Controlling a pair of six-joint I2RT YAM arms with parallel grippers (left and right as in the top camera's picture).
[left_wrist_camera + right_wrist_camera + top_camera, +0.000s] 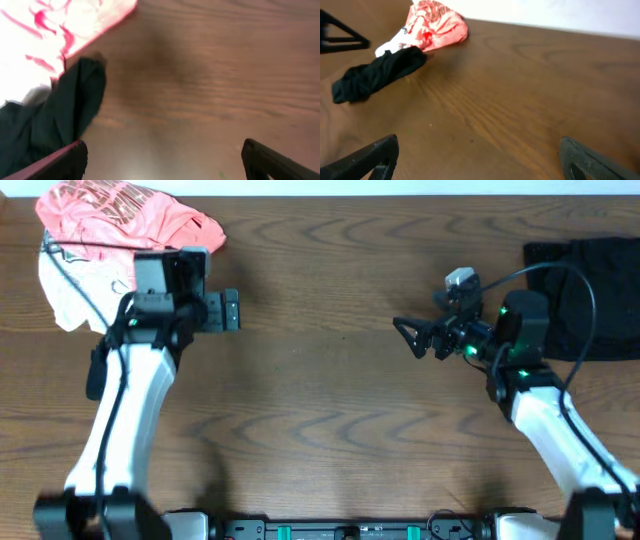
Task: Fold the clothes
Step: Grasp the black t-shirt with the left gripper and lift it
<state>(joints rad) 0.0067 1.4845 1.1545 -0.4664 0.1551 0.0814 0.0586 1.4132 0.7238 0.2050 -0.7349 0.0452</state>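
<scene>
While left gripper (163, 150) gapes, clothes (585, 280) at edges

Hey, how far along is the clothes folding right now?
Done: the folded black garment lies flat at the far right. In hand: nothing; the left claw and right claw are both open and empty. Left: the crumpled black garment, bunched up beside the coral-pink shirt, and possibly that shirt and the white garment next to it, neither folded.

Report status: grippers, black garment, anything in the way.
Left gripper open, empty. Right gripper open, empty. Black garment bunched, ungrasped, lying against coral-pink shirt. No obstruction seen.
</scene>
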